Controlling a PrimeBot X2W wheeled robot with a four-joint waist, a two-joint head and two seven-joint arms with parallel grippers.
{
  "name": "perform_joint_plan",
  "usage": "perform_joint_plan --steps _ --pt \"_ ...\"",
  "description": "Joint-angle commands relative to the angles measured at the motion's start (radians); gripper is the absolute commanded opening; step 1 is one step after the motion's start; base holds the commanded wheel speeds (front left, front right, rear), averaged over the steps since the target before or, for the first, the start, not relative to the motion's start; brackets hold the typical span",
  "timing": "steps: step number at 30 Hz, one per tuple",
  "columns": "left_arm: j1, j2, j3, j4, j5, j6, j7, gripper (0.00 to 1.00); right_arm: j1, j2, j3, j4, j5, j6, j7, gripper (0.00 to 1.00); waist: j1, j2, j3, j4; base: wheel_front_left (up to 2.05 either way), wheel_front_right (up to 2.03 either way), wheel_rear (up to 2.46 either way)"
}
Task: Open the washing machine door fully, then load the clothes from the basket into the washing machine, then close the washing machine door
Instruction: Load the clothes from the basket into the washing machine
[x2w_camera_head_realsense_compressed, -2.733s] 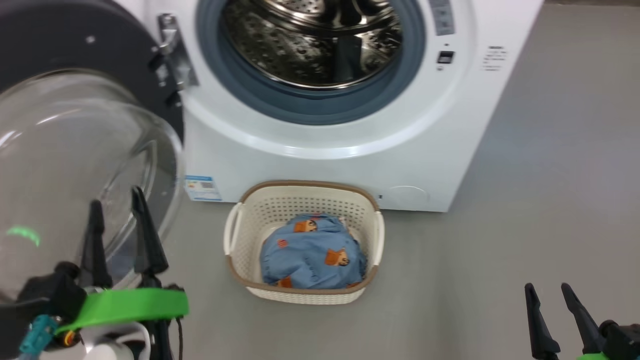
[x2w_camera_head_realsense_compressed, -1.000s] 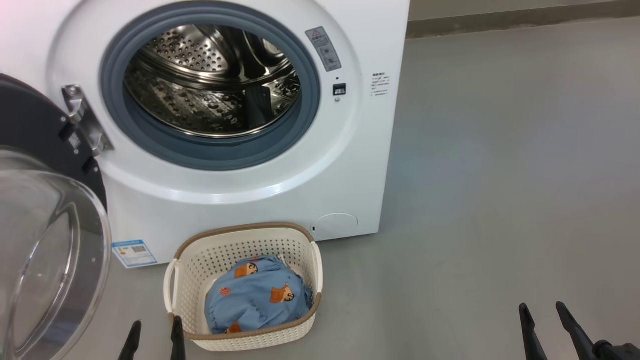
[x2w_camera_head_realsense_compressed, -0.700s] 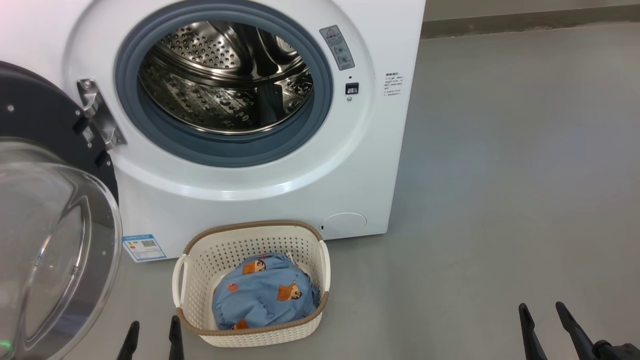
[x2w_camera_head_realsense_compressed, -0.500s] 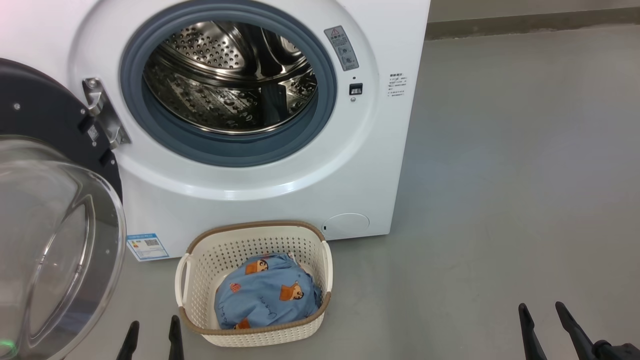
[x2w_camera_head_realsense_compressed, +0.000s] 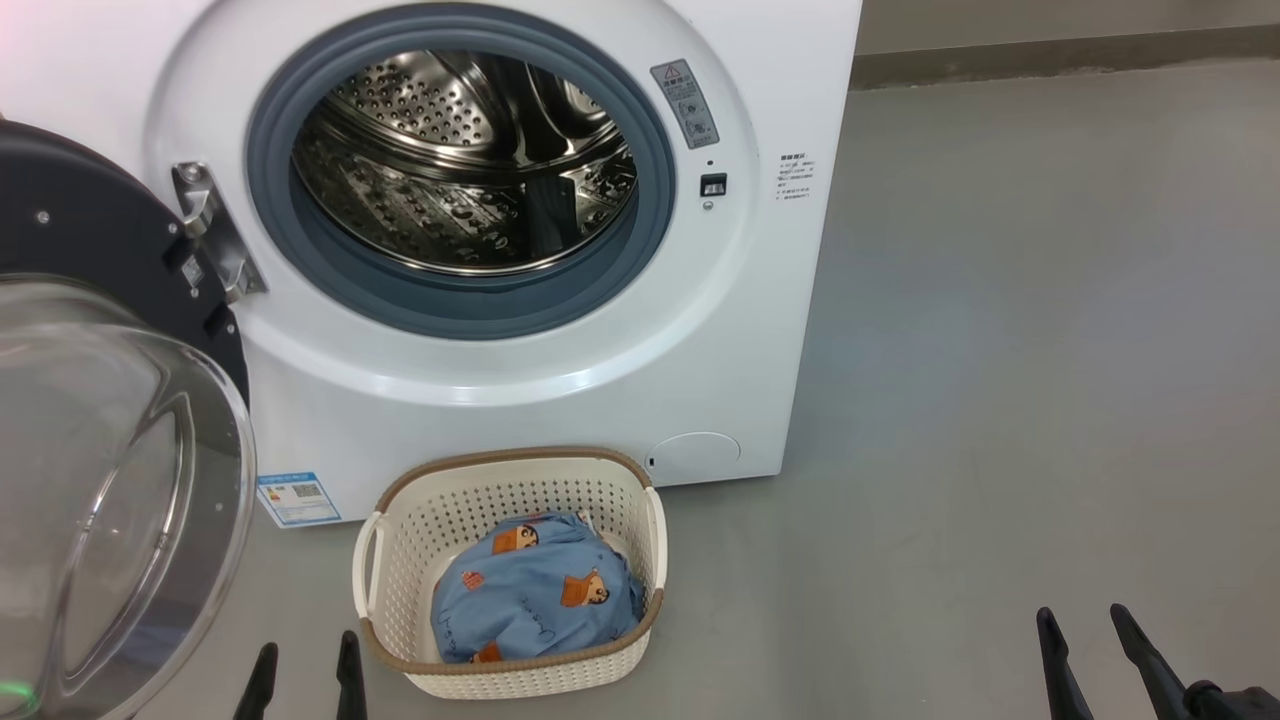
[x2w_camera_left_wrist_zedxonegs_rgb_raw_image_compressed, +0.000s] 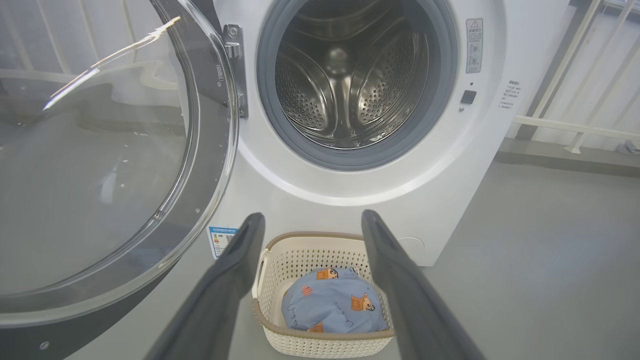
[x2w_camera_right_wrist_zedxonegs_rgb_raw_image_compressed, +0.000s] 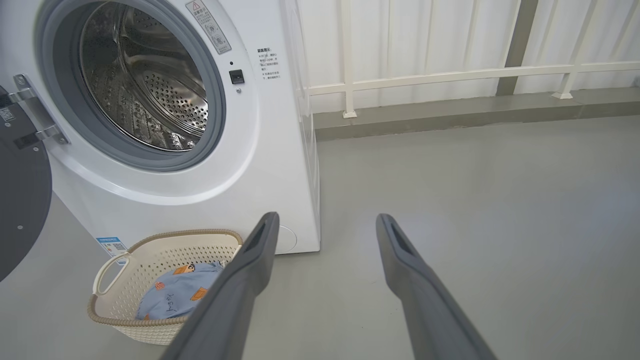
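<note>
Clothes (x2w_camera_head_realsense_compressed: 535, 605), a blue cartoon-print bundle, lie in the basket (x2w_camera_head_realsense_compressed: 500, 462) on the grey floor (x2w_camera_head_realsense_compressed: 1000, 400), just in front of the washing machine (x2w_camera_head_realsense_compressed: 560, 400). The washing machine door (x2w_camera_head_realsense_compressed: 90, 230) hangs swung wide at left, leaving the steel drum (x2w_camera_head_realsense_compressed: 460, 170) exposed. The left gripper (x2w_camera_head_realsense_compressed: 307, 645) hovers beside the basket's near left corner and the right gripper (x2w_camera_head_realsense_compressed: 1080, 612) well off to the right, both spread wide and holding nothing.

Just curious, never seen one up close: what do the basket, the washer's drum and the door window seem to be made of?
The basket: apparently cream moulded plastic, matt, pierced with small holes. The drum: polished steel, by its mirror glints and perforations. The door window: clear and glossy, likely glass, though clear plastic could look alike.
</note>
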Motion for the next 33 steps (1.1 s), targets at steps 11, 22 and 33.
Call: perform_joint_plan --steps 11,22,33 --pt "-0.039 0.004 0.042 -0.009 -0.044 -0.014 -0.006 1.0 -0.016 -0.016 0.025 -0.023 -0.009 0.01 -0.012 1.0 0.0 0.0 0.0 0.001 0.77 -0.77 0.0" --pt "-0.037 0.004 0.031 -0.015 0.011 -0.02 -0.006 1.0 -0.015 -0.016 0.025 -0.022 -0.004 0.01 -0.012 1.0 0.0 0.0 0.0 0.0 1.68 -1.68 0.0" --pt "-0.036 0.004 0.019 -0.012 0.0 -0.028 -0.006 1.0 -0.015 -0.014 0.024 -0.02 0.004 0.01 -0.012 1.0 0.0 0.0 0.005 0.001 0.46 -0.46 0.0"
